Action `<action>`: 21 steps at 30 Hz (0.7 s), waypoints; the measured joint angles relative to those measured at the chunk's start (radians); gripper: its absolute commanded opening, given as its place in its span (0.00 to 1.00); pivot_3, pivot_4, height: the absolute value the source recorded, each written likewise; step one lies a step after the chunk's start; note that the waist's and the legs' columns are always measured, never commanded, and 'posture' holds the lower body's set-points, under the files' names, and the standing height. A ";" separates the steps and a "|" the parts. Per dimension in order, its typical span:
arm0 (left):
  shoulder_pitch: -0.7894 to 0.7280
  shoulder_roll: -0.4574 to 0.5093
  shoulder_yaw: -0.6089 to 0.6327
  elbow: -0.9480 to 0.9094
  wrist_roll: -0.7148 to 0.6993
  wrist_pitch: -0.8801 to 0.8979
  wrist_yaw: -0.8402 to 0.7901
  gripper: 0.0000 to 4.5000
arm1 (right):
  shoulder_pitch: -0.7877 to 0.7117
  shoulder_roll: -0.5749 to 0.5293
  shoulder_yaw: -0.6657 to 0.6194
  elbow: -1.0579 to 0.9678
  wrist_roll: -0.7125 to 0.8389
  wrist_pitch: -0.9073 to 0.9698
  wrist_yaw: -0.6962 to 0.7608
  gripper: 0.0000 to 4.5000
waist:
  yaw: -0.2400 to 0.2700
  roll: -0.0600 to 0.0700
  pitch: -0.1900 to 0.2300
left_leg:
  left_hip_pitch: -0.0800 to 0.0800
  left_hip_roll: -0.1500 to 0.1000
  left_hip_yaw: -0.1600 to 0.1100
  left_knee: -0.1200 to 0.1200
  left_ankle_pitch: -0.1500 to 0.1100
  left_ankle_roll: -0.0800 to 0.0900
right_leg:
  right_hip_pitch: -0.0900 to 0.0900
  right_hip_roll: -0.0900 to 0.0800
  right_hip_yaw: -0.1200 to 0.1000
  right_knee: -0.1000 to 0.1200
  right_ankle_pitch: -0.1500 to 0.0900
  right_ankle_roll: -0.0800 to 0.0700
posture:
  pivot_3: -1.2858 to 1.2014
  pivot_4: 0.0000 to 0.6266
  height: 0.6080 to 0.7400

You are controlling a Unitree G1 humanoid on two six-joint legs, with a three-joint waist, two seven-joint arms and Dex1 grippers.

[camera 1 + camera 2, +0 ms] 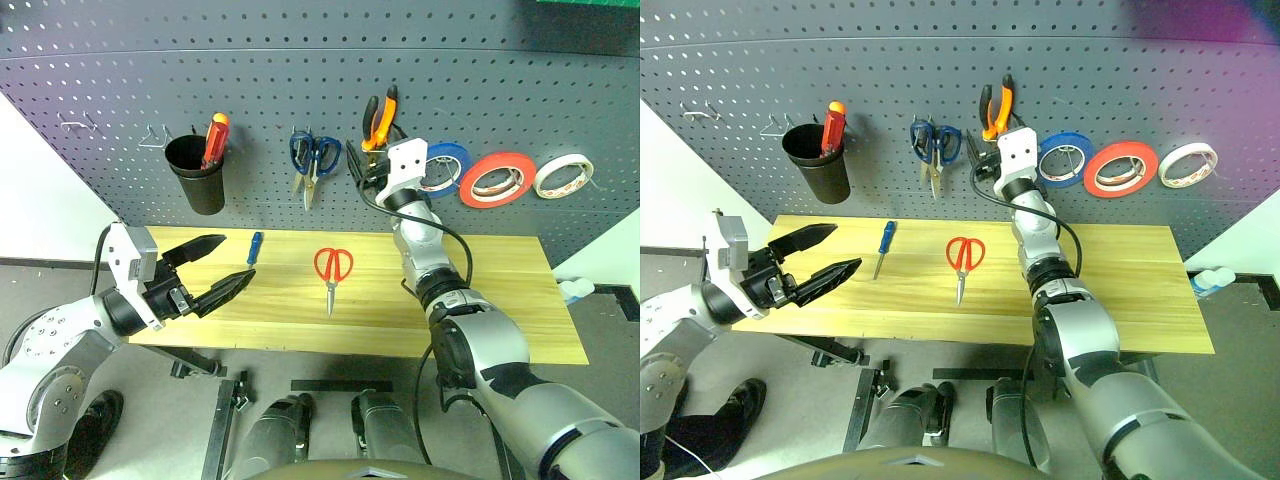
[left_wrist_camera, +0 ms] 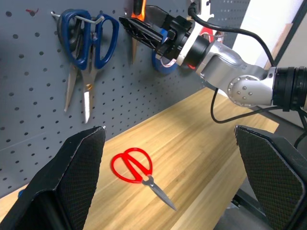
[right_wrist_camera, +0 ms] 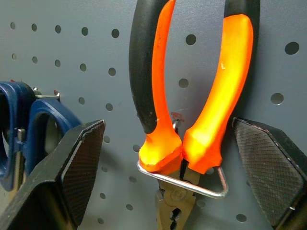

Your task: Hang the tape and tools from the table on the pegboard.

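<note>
Nearest, the left gripper (image 1: pixel 218 268) waits open-jawed, the right gripper (image 3: pixel 177 158) open around the hung pliers (image 3: pixel 192 96), while the stiff, light red-handled scissors (image 1: pixel 332 268) want pinching at their loops.

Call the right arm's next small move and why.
Probably back the right gripper straight off the board. Its fingers stand open on either side of the orange-and-black-handled pliers, which already sit in a wire hook on the dark grey pegboard. Red-handled scissors still lie on the wooden table.
</note>
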 measured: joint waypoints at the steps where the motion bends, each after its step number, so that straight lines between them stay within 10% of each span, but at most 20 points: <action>1: 0.000 0.000 0.000 0.000 -0.002 0.000 0.001 1.00 | 0.000 0.000 -0.001 0.000 0.002 -0.001 0.004 1.00 | 0.000 0.000 0.000 | 0.000 0.000 0.000 0.000 0.000 0.000 | 0.000 0.000 0.000 0.000 0.000 0.000 | 0.50 0.29 1.00; 21: -0.024 0.000 -0.001 0.002 -0.003 0.000 -0.007 1.00 | 0.016 -0.004 -0.011 -0.250 0.038 -0.018 0.000 1.00 | -0.001 -0.001 0.002 | -0.002 0.001 0.000 -0.017 0.004 -0.002 | -0.009 0.000 0.000 -0.002 0.000 0.001 | 0.49 0.30 1.00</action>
